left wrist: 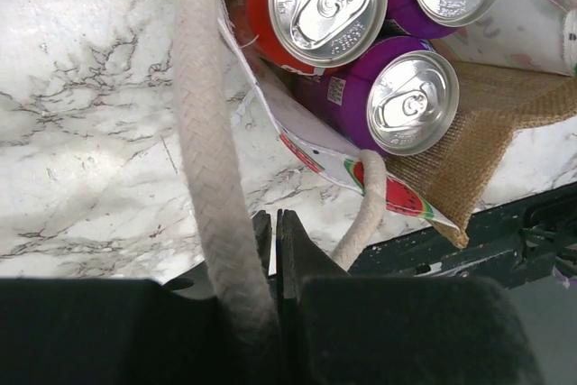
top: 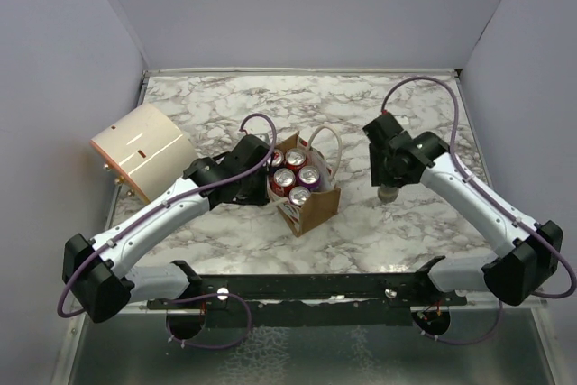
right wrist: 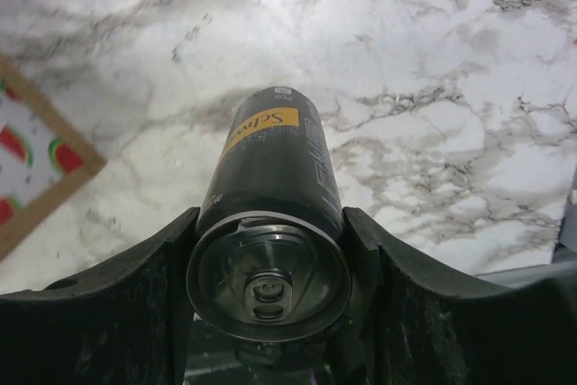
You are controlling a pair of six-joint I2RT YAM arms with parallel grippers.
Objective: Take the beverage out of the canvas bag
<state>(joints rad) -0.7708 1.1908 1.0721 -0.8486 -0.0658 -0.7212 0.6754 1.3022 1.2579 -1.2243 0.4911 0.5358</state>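
Beverage can (right wrist: 270,178), upright, clamped in our right gripper (right wrist: 270,259); canvas bag (top: 311,209) lies to its left, our closed left gripper (left wrist: 275,227) at the rope handle (left wrist: 212,132).

The small brown tote (left wrist: 469,132) is coarse, matt woven cloth with a rough braided white rope handle (left wrist: 212,132), the red and purple cans (left wrist: 320,6) have shiny metal tops, the dark cylindrical can (right wrist: 275,178) is glossy, and the marble-patterned desk (right wrist: 433,87) looks smooth.

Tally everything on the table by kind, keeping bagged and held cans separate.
Canvas bag: 1
Cans inside it, by tops showing: 5
Black can held in the right hand: 1
Cream cylinder: 1
Total: 8
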